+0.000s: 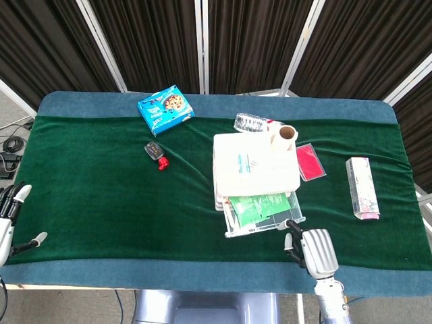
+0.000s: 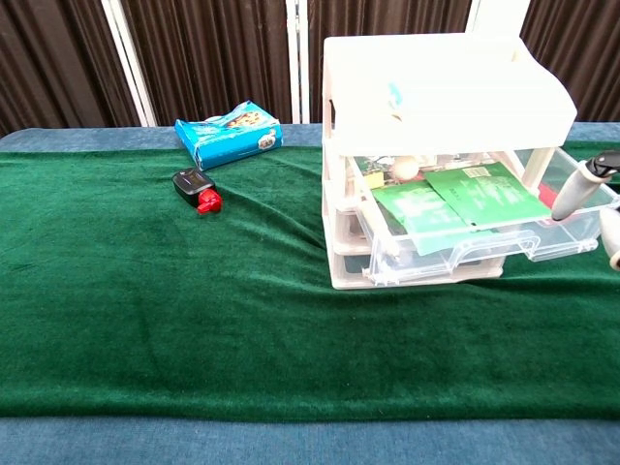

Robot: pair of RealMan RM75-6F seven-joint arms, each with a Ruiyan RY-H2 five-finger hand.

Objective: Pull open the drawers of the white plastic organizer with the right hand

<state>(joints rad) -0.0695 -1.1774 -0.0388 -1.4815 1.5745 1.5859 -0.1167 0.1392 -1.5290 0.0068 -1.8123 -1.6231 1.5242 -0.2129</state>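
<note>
The white plastic organizer [image 1: 255, 164] [image 2: 438, 95] stands right of the table's middle. Its upper clear drawer [image 1: 263, 214] [image 2: 484, 231] is pulled well out toward the front edge, showing green packets [image 2: 465, 199] and a small pale ball. My right hand [image 1: 312, 250] is at the drawer's front right corner, with its fingers [image 2: 573, 192] hooked over the drawer's front wall; most of that hand is cut off in the chest view. My left hand [image 1: 9, 217] hangs at the table's far left edge, fingers apart, holding nothing.
A blue cookie box [image 1: 165, 108] [image 2: 229, 134] and a black-and-red key fob [image 1: 156, 152] [image 2: 197, 187] lie left of the organizer. Behind and right of it are a cardboard roll [image 1: 287, 135], a clear patterned pack [image 1: 250, 123], a red packet [image 1: 309, 162] and a pink-white box [image 1: 362, 187].
</note>
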